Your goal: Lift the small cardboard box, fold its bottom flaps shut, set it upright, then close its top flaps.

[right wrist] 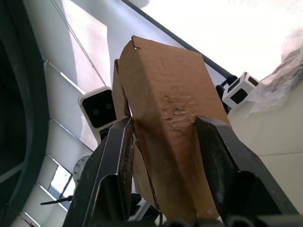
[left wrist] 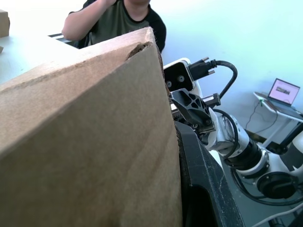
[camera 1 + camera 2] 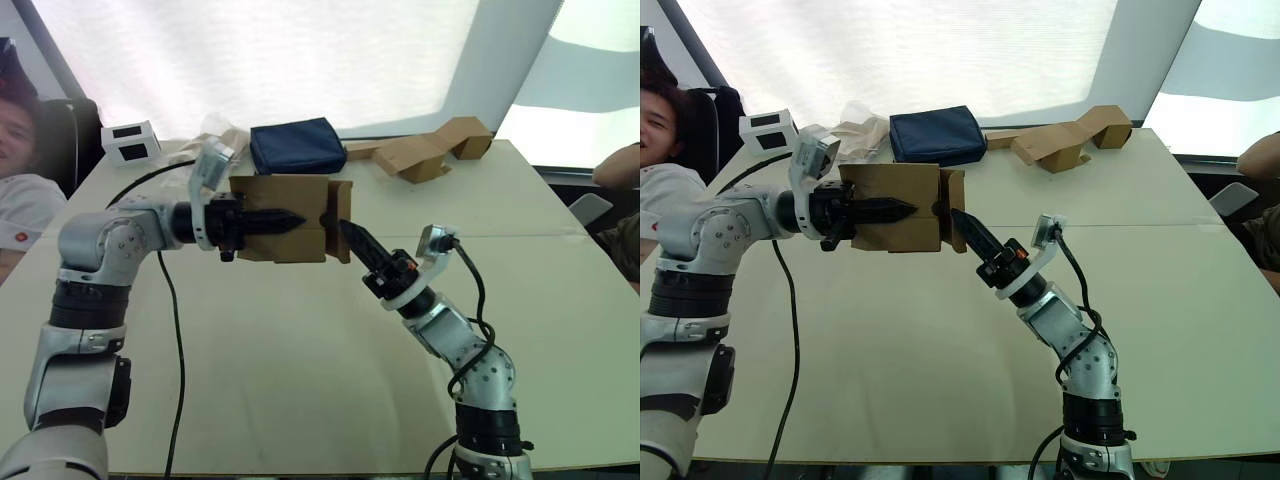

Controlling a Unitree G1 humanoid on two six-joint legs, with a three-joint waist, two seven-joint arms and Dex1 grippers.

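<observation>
Left gripper (image 3: 285,220) holds box (image 3: 290,232) in air above table (image 3: 300,350), toward far edge; fingers pinch box wall, one finger lies on near face. Right gripper (image 3: 345,232) at box right end, fingers spread on both sides of end flap (image 1: 165,118). Blue pouch (image 3: 297,146), cardboard pieces (image 3: 430,150) near far edge.
</observation>
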